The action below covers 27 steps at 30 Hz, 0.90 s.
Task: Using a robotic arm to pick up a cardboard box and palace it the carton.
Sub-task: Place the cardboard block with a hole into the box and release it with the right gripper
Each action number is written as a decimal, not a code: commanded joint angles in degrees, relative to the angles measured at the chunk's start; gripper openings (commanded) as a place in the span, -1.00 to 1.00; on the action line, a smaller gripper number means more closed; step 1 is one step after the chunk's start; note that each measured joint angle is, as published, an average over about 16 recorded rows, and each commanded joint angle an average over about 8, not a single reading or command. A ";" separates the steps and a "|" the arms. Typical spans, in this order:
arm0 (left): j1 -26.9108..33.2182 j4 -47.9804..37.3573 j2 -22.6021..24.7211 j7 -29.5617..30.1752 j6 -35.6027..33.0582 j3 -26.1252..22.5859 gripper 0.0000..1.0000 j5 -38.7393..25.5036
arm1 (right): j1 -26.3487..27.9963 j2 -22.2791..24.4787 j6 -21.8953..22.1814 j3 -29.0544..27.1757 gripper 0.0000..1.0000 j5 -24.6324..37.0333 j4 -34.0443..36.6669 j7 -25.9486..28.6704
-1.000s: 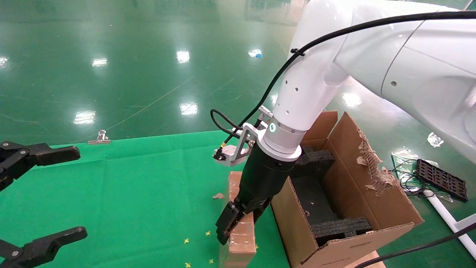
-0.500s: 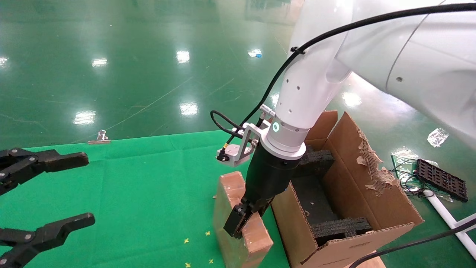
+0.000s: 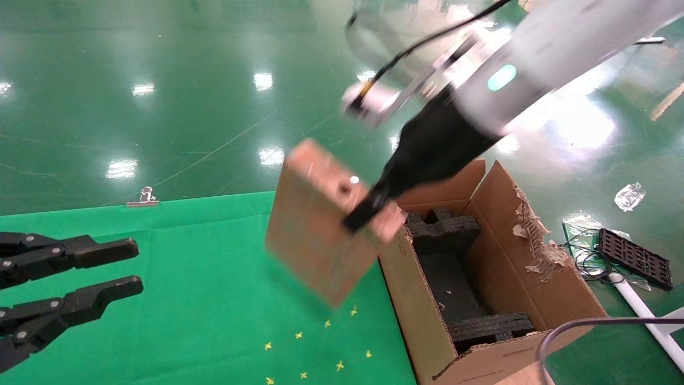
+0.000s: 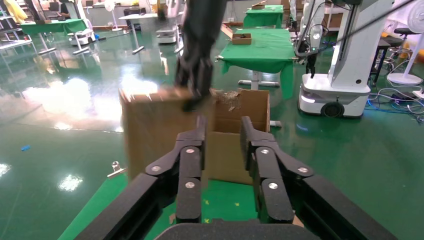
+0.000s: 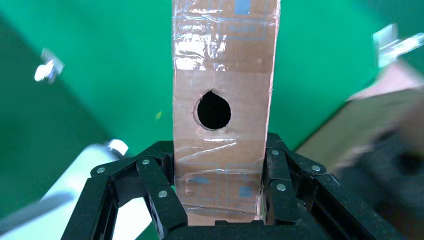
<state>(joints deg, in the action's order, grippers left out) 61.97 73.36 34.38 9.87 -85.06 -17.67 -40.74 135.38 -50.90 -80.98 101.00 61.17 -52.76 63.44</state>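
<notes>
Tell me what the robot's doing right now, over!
Right gripper shut on cardboard box, held in the air beside the carton. Left gripper partly closed, empty, parked over green cloth. Carton's near flap between box and opening.

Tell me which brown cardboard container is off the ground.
The small flat brown cardboard box, clamped on its thin edge by the right gripper. The large open brown carton with black foam sits below.

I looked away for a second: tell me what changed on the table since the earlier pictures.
The right end effector closed on the cardboard box and swung it up off the green cloth toward the carton. The left end effector narrowed its opening. The carton stayed put.
</notes>
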 commanded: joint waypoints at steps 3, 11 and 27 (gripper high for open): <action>0.00 0.00 0.00 0.00 0.00 -0.01 -1.00 0.01 | 4.41 5.00 1.47 -1.35 -1.00 1.66 -0.31 -2.71; 0.01 0.00 -0.01 -0.01 0.01 -0.03 -1.00 0.02 | 10.82 10.82 1.88 -0.18 -1.00 9.22 1.50 -3.36; 0.02 0.00 -0.03 -0.03 0.03 -0.07 -1.00 0.05 | 8.49 16.42 -1.11 3.75 -1.00 13.36 6.85 -1.91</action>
<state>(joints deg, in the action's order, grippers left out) 61.98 73.36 34.35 9.84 -85.03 -17.74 -40.70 143.84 -34.85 -81.84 104.77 74.76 -45.84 61.38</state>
